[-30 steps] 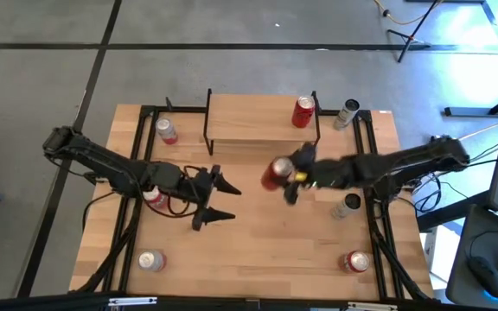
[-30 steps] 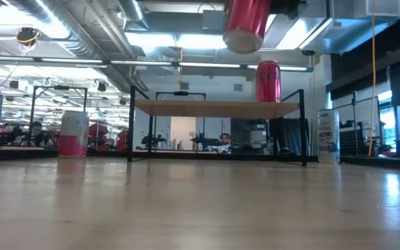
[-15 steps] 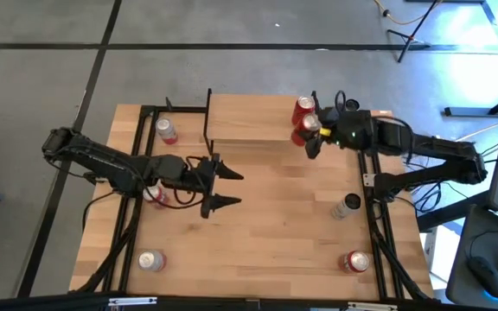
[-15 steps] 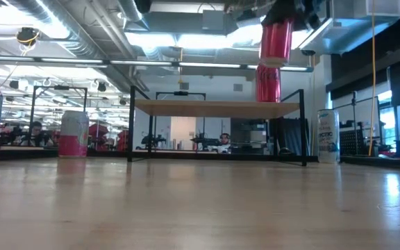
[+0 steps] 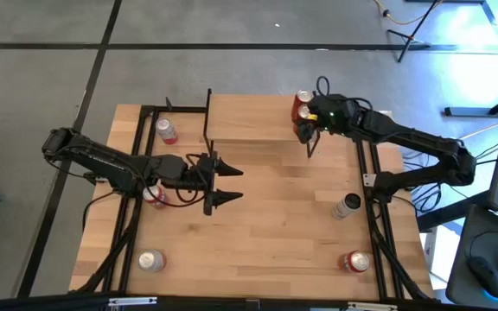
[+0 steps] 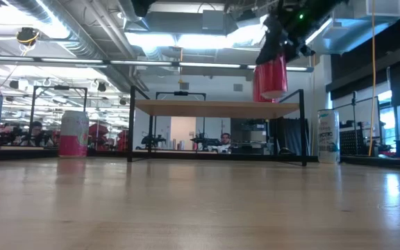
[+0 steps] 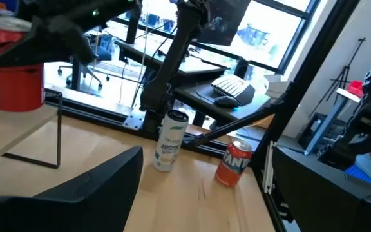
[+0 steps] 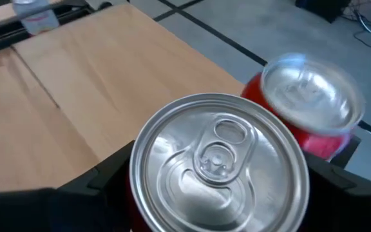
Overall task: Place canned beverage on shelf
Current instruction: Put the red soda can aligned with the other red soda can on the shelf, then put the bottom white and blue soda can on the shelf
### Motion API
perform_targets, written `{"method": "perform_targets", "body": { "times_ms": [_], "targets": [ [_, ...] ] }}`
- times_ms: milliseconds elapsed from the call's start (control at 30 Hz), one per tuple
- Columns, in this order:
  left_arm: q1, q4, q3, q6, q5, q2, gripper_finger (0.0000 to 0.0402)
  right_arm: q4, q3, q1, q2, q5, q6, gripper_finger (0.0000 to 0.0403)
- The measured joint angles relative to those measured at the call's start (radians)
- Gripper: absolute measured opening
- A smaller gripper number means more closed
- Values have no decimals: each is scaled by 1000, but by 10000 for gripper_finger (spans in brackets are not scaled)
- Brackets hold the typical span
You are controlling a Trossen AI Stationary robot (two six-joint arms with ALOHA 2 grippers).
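A: Near side first. Left gripper?
B: Over mid-table, fingers spread, holding nothing.
A: Right gripper?
B: Farther back, above the shelf at its right end, clenched on a red can (top upward, bottom just clear of the plank).
A: Behind it?
B: Second red can standing on the shelf, just beside the held one.

The light wooden tabletop carried a small black-legged plank shelf, one red can standing on it, and several scattered cans.
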Motion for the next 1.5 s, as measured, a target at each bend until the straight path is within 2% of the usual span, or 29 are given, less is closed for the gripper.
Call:
{"method": "perform_targets", "body": {
  "times_ms": [433, 800, 1167, 1300, 1500],
  "targets": [
    [0, 0, 0, 1, 0, 0, 339, 49, -58, -5, 9, 23, 49, 285],
    [2, 0, 0, 3, 1, 0, 339, 38, -55, -5, 11, 15, 55, 350],
    [2, 0, 0, 0, 9, 0, 339, -183, 169, -4, 11, 14, 32, 358],
    [2, 0, 0, -5, 9, 0, 339, -362, 270, 0, -4, -56, 46, 358],
    [0, 0, 0, -7, 43, 0, 339, -557, 299, 136, -111, -128, 198, 358]
  ]
}}
